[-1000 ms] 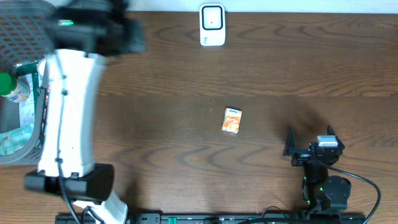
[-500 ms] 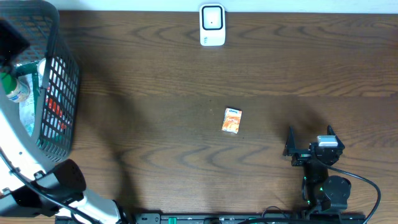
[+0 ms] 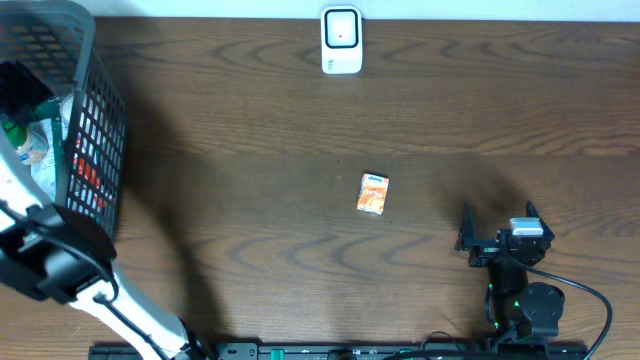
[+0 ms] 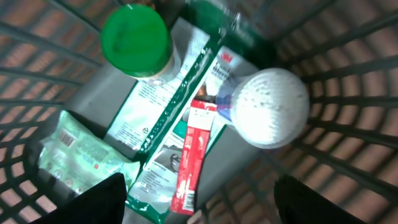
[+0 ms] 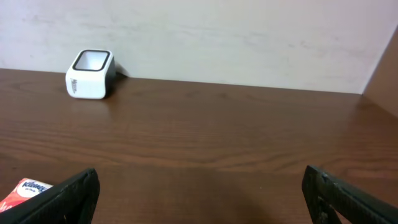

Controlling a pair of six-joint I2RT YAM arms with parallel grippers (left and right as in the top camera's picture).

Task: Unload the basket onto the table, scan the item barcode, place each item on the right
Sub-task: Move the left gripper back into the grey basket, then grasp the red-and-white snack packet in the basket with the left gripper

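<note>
Left gripper (image 4: pixel 199 190) over basket (image 3: pixel 95 130) — jaws apart, nothing held. Right gripper (image 5: pixel 199 196) jaws apart too — packet (image 3: pixel 372 193) nearby, untouched.

The table holds one dark plastic lattice basket (image 3: pixel 95 130), one white box-shaped barcode scanner (image 3: pixel 341 40) and one small orange-and-white tissue pack (image 3: pixel 372 194). Inside the basket are one green-lidded round bottle (image 4: pixel 135 40), one white dome-capped bottle (image 4: pixel 270 107), one slim red packet (image 4: pixel 194 155) and one pale green crinkled pack (image 4: pixel 81 149). The flat white-and-green printed packets (image 4: pixel 155 99) beneath them overlap, so whether there is one or two cannot be told.
</note>
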